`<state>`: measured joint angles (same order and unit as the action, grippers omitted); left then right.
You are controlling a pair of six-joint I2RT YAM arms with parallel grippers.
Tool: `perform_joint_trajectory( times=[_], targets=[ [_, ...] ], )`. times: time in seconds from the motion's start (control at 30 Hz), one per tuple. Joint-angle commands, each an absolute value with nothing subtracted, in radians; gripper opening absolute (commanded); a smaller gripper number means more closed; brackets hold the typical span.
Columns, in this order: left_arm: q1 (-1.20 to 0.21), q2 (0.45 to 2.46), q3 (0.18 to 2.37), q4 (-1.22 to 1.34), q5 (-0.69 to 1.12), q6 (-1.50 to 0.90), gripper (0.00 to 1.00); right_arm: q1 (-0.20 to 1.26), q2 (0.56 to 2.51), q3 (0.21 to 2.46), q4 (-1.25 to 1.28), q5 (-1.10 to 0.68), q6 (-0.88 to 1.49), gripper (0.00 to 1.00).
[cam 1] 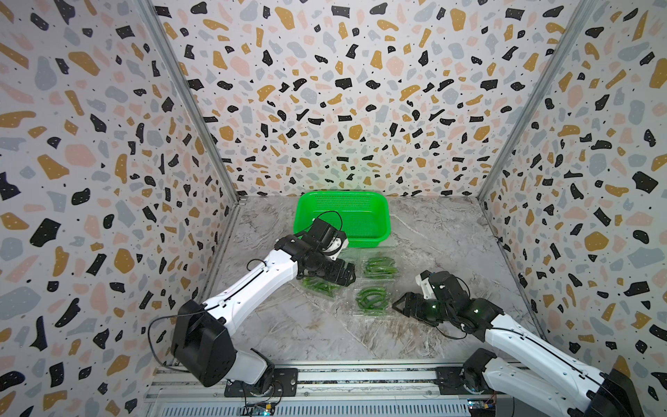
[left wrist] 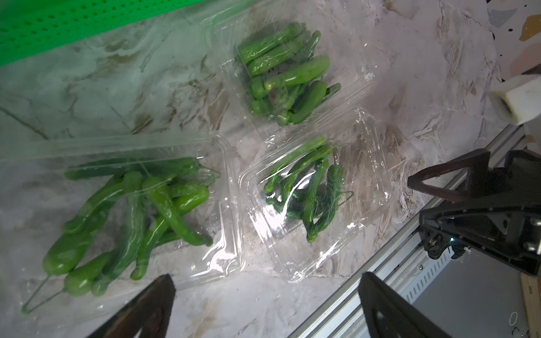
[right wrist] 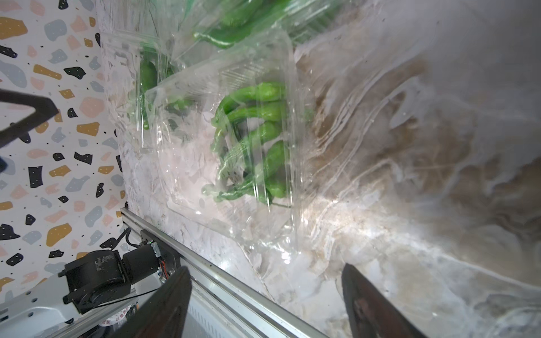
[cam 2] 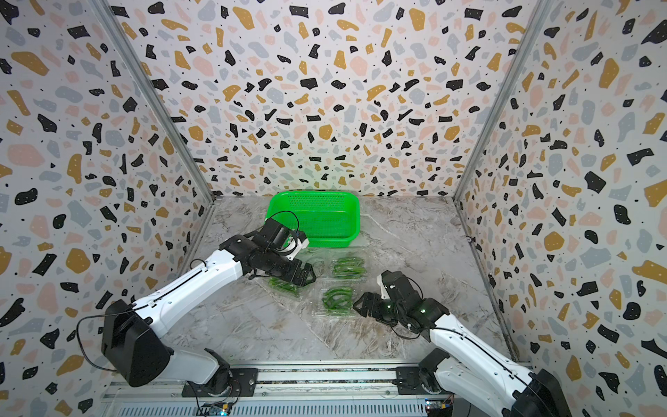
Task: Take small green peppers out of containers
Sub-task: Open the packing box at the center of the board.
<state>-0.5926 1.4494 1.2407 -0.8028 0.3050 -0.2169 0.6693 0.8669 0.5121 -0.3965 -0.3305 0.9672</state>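
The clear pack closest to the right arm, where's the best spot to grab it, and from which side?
Probably its flat rim on the edge facing the right pincer, coming in low from that side. The clear pack lies flat on the table, and the rim juts out clear of the peppers, so thin plastic fits between the open jaws.

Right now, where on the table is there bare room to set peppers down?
Bare: the table between the packs and the front rail, the stretch right of the basket, and the basket's own floor. Crowded: the middle, three packs close together, left pincer over one, right pincer beside another.
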Motion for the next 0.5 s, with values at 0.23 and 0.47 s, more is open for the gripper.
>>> perform_joint_trajectory(
  times=[0.23, 0.47],
  targets=[
    [-0.7, 1.576, 1.308, -0.677, 0.293, -0.144, 0.99, 0.803, 0.772, 0.377, -0.336, -0.267, 1.15, 0.64],
    [-0.735, 1.679, 1.344, -0.637, 0.297, -0.11, 0.99, 0.806, 0.77, 0.336, -0.262, -0.259, 1.209, 0.55]
  ],
)
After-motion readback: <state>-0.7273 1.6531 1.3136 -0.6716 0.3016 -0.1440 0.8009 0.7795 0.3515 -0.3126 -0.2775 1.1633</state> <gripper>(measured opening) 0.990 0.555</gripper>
